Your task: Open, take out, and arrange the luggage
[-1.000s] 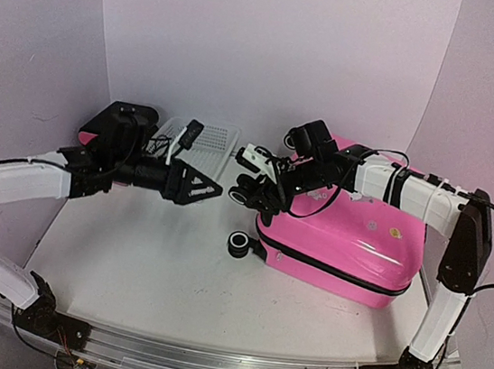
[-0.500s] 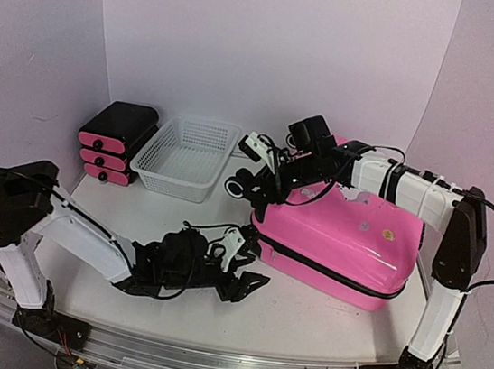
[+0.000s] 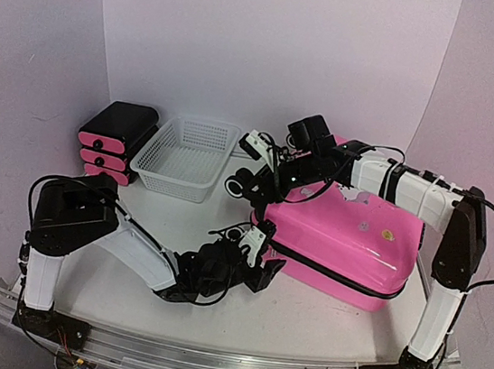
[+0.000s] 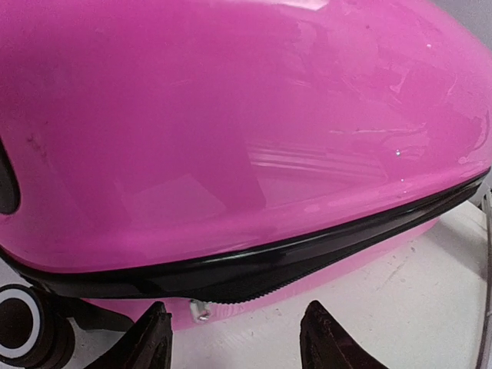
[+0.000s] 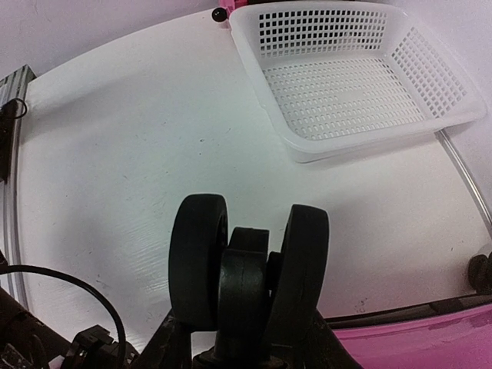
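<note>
The luggage (image 3: 348,243) is lying flat on the right half of the white counter (image 3: 161,214), its glossy pink shell facing up and its black zipper band (image 4: 307,257) running round the side. Several small stickers (image 3: 393,232) are showing on the lid, too small for any writing to be read.

The left gripper (image 3: 263,269) is reaching in low at the near left corner of the case. Its jaws are standing apart on either side of a small metal zipper pull (image 4: 201,310) without touching it.

The right gripper (image 3: 249,185) is sitting at the near left corner, its jaws straddling a black twin wheel (image 5: 246,261). They are most likely pressing on it.

A white mesh basket (image 3: 187,158) is sitting at the back of the counter, with a black drawer unit (image 3: 114,140) with pink fronts just beside it on the left. The counter is looking lightly scuffed, pale lilac walls are enclosing it on three sides, and a metal rail (image 3: 205,361) is running along the near edge.
</note>
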